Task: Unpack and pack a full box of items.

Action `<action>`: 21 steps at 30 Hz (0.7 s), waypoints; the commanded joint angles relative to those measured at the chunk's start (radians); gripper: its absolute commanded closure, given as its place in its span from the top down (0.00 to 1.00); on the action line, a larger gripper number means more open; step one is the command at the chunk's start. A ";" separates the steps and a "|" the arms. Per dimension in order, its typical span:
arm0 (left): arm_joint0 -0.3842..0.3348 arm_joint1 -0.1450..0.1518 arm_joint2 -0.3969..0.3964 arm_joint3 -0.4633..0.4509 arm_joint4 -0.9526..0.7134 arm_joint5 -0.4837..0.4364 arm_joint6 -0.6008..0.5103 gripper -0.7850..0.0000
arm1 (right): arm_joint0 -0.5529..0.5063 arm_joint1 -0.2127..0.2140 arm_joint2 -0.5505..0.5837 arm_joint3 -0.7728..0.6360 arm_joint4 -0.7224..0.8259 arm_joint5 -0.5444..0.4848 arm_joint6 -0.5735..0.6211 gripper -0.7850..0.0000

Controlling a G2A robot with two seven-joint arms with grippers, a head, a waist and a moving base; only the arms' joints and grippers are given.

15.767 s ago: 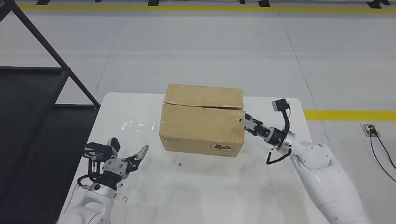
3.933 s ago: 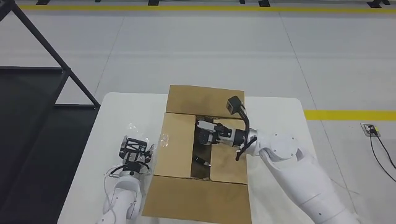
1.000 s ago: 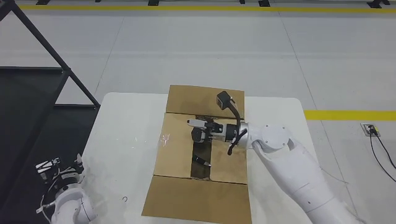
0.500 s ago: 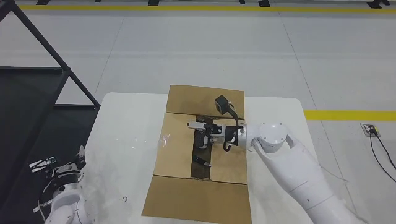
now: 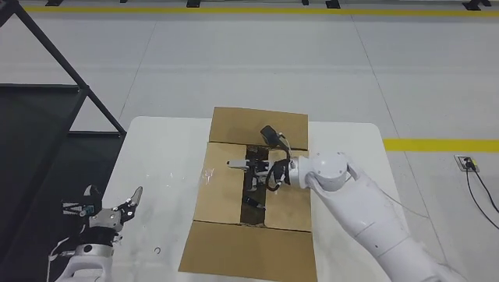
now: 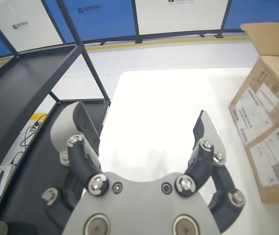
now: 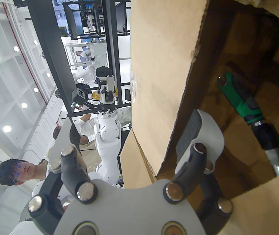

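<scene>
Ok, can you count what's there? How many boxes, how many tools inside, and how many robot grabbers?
Cardboard box: 1
Green-handled tool seen inside it: 1
Grippers: 2, the left gripper and the right gripper
Total: 4

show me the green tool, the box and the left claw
green tool [image 7: 242, 101], right wrist view, on its green handle
box [image 5: 222, 192], top view, on an opened flap
left claw [image 6: 139, 108], left wrist view, midway between fingertips
</scene>
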 commanded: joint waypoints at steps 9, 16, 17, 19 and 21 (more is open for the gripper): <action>0.058 0.007 0.019 -0.091 0.062 -0.093 0.009 1.00 | 0.005 -0.022 0.007 -0.008 0.048 -0.114 -0.029 1.00; 0.083 0.013 0.042 -0.134 0.111 -0.182 -0.004 1.00 | 0.007 -0.036 0.020 -0.043 0.086 -0.150 -0.064 1.00; 0.087 0.015 0.043 -0.143 0.114 -0.203 -0.006 1.00 | 0.010 -0.039 0.018 -0.047 0.092 -0.155 -0.068 1.00; 0.099 0.018 0.046 -0.163 0.124 -0.239 -0.006 1.00 | 0.016 -0.047 0.011 -0.051 0.105 -0.163 -0.074 1.00; 0.117 0.021 0.046 -0.189 0.126 -0.284 -0.002 1.00 | 0.023 -0.057 0.001 -0.052 0.117 -0.172 -0.083 1.00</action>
